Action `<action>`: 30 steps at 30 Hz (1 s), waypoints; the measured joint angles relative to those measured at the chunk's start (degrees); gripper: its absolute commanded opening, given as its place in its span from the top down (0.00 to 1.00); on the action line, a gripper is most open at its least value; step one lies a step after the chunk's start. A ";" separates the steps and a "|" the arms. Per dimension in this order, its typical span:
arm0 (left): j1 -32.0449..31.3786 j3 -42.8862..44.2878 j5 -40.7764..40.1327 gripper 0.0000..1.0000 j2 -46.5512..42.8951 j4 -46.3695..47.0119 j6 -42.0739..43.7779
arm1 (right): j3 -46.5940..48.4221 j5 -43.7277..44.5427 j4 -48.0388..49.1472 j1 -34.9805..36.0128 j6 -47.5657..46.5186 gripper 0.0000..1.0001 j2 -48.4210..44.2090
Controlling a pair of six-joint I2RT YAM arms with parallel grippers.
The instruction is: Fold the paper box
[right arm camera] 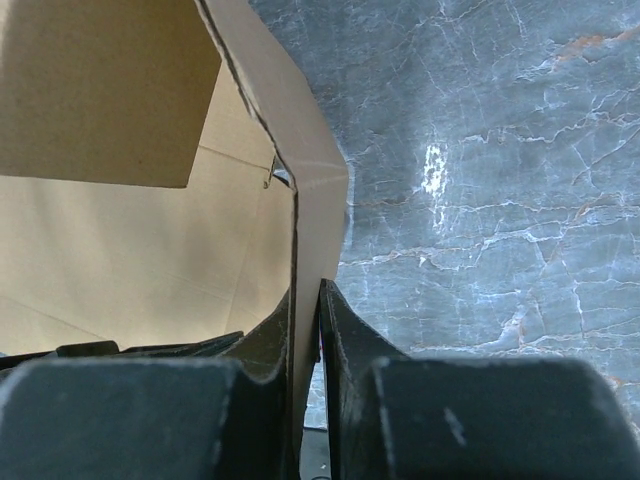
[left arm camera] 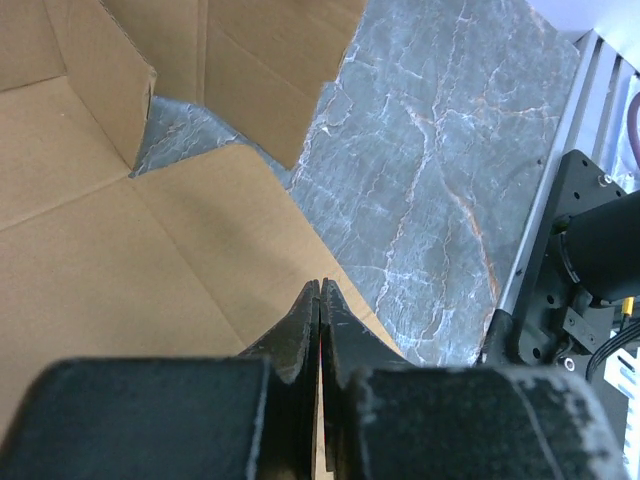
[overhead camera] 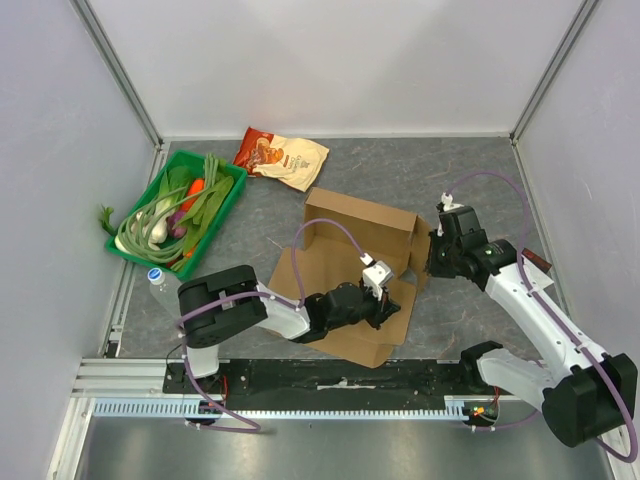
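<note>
Right jaws pinch the paper box point(right arm camera: 318, 220) wall edge; left jaws closed tight at flap edge.

The paper box point(overhead camera: 350, 270) was plain brown corrugated cardboard, matt and unprinted, with a faintly fibrous face and raw cut edges. The counter point(overhead camera: 480, 180) had a grey, stone-like marbled surface veined in white, smooth with a dull sheen. The left hand point(left arm camera: 320, 290) and right hand point(right arm camera: 307, 295) were black plastic, matt and finely grainy. Near the counter's far-left corner, the tray point(overhead camera: 220, 222) was glossy green plastic, and the snack bag point(overhead camera: 283, 157) was shiny film.
</note>
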 measured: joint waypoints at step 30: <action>-0.07 6.78 -4.90 0.98 8.79 -4.35 -1.09 | -7.13 -0.46 10.45 2.67 13.99 0.72 -4.33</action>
